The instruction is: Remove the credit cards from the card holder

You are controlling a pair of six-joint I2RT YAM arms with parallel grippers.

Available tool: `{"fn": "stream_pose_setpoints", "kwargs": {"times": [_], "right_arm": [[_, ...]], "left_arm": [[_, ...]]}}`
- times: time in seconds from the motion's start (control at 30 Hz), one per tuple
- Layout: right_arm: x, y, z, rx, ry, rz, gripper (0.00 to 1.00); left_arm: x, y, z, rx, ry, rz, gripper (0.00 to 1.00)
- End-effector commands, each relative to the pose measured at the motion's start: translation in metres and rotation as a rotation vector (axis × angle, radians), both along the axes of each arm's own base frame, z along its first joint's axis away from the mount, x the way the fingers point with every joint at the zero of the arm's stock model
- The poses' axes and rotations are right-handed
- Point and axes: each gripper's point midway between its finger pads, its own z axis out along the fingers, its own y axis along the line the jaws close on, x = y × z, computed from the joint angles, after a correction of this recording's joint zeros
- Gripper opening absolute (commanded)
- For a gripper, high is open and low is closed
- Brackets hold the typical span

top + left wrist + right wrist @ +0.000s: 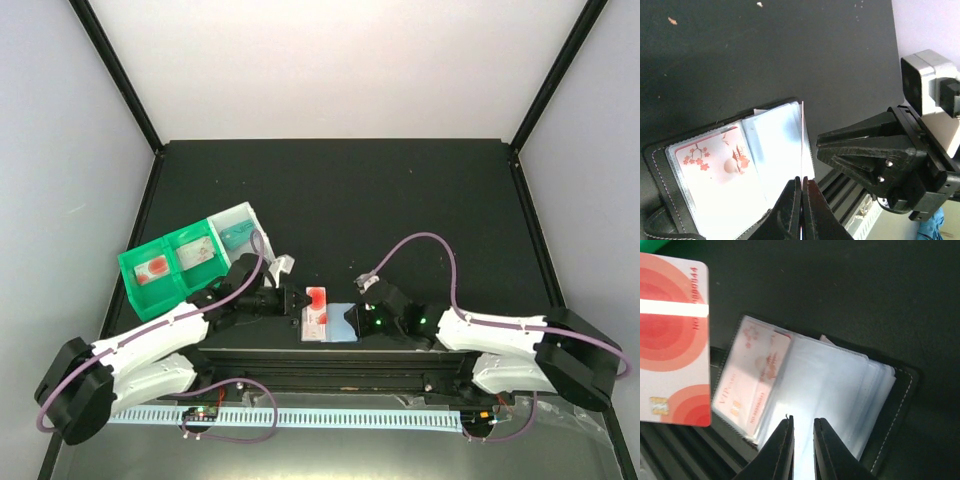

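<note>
The card holder (330, 322) lies open at the table's near edge, between both grippers. My left gripper (298, 298) is shut on a red credit card (316, 297), which it holds clear above the holder's left half. The left wrist view has this card (802, 140) edge-on as a thin line rising from the shut jaws (802, 179). In the right wrist view the red card (672, 340) shows a white stripe. A pink VIP card (755, 385) sits in the holder's left pocket. My right gripper (803, 421) hovers over the clear sleeves (840, 390), jaws a narrow gap apart with nothing between them.
A green-and-clear compartment tray (185, 262) stands at the left behind the left arm. A black metal rail (300, 358) runs along the table's near edge right below the holder. Black frame posts and pale walls enclose the table.
</note>
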Motion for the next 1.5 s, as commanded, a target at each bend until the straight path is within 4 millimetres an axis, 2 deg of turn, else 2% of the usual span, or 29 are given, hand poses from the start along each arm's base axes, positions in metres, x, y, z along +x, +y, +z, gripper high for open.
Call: {"fn": "stream_pose_setpoints", "kwargs": {"times": [0.0,0.2,0.4,0.53,0.63,0.7,0.8,0.93,1.07,1.2,1.3,1.47], "right_arm": [[0.007,0.005,0.039,-0.002,-0.128,0.078,0.13],[-0.004,0.009,0.095,0.041,-0.242,0.224,0.16],[-0.024,0.013,0.125,0.100,-0.302,0.379,0.21],[-0.045,0.021,0.148,0.175,-0.296,0.508,0.27],[-0.057,0.025,0.164,0.231,-0.288,0.576,0.32],[-0.063,0.028,0.168,0.255,-0.288,0.613,0.33],[-0.060,0.031,0.161,0.228,-0.280,0.623,0.35],[-0.061,0.037,0.153,0.207,-0.244,0.651,0.49],[-0.062,0.041,0.157,0.209,-0.236,0.665,0.51],[-0.064,0.045,0.164,0.207,-0.237,0.706,0.52],[-0.072,0.048,0.159,0.205,-0.196,0.765,0.51],[-0.079,0.052,0.154,0.224,-0.162,0.814,0.37]], "left_arm": [[-0.003,0.005,0.017,0.028,-0.052,-0.051,0.02],[-0.028,0.004,0.030,0.003,-0.069,-0.193,0.02],[-0.048,0.005,0.052,-0.043,-0.104,-0.295,0.01],[-0.057,0.000,0.072,-0.110,-0.130,-0.355,0.02],[-0.070,-0.006,0.077,-0.181,-0.107,-0.432,0.02],[-0.076,-0.009,0.078,-0.212,-0.080,-0.472,0.02],[-0.078,-0.009,0.081,-0.219,-0.087,-0.482,0.02],[-0.084,-0.009,0.089,-0.255,-0.109,-0.513,0.02],[-0.089,-0.008,0.091,-0.274,-0.114,-0.537,0.02],[-0.091,-0.008,0.093,-0.282,-0.134,-0.550,0.02],[-0.093,-0.008,0.092,-0.298,-0.142,-0.561,0.02],[-0.094,-0.008,0.089,-0.309,-0.145,-0.564,0.02]]}}
